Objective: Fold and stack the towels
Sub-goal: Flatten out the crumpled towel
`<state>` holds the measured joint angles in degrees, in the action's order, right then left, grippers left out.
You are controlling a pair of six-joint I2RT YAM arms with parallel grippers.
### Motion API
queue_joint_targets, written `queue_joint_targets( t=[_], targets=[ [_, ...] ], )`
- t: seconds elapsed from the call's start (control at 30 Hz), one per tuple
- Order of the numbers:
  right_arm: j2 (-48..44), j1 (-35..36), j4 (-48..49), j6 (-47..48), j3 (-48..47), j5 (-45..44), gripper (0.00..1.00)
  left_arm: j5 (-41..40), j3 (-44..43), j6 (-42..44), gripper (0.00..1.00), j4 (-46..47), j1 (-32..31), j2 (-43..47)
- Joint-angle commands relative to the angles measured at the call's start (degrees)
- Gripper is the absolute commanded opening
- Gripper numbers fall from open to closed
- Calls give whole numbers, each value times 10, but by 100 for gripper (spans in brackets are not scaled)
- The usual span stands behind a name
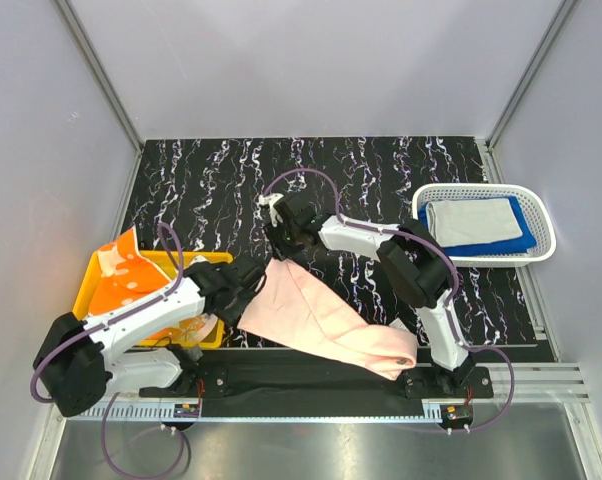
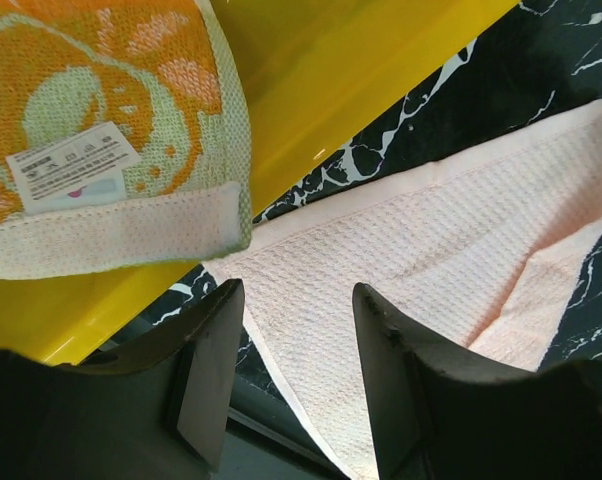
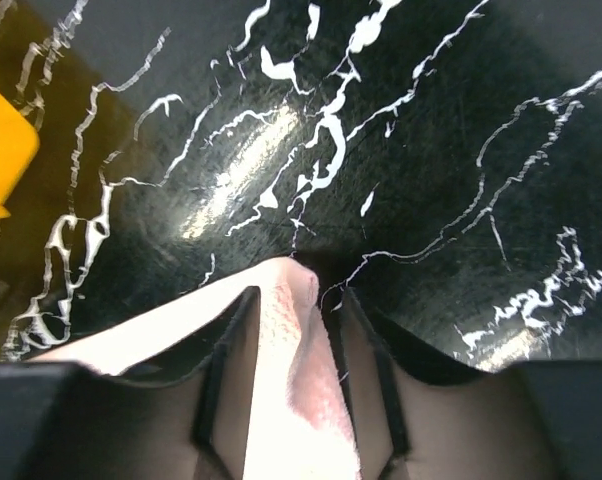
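Now | pink towel [image 1: 321, 315]: likely soft, limp; take it by its corners | your left end effector [image 2: 299, 295]: apart | right end effector [image 3: 299, 300]: straddles a corner, clamp unclear.

Beyond the left gripper [image 2: 296, 295], print on the small white care label [image 2: 71, 168] of the orange-and-white patterned terry towel [image 2: 111, 70] is too small to read.

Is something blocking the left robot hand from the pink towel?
No, nothing that shows. The left gripper hangs with its jaws open right over the pink towel, at its edge, with only air between them. The yellow bin, holding an orange towel, sits beside the gripper, not under it.
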<state>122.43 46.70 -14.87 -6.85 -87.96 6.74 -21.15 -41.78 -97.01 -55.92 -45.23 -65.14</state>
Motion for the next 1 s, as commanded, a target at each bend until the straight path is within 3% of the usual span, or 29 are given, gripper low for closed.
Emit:
queue_joint_targets(
  t=[0.0, 0.13, 0.17, 0.57, 0.77, 0.97],
  targets=[
    [14, 9, 3, 12, -36, 3, 41, 17, 3, -8, 52, 34, 8, -13],
    [19, 6, -8, 23, -40, -61, 20, 15, -9, 13, 52, 47, 12, -31],
    [9, -14, -9, 13, -36, -86, 10, 10, -27, 56, 52, 74, 17, -56],
    [-31, -141, -9, -52, 30, -47, 8, 30, -163, 199, 63, 112, 96, -222],
    [-47, -155, -1, -82, 61, -58, 8, 54, -232, 259, 62, 124, 124, -307],
    [-54, -169, 1, -97, 78, -59, 8, 81, -205, 262, 58, 160, 132, -322]
  ],
)
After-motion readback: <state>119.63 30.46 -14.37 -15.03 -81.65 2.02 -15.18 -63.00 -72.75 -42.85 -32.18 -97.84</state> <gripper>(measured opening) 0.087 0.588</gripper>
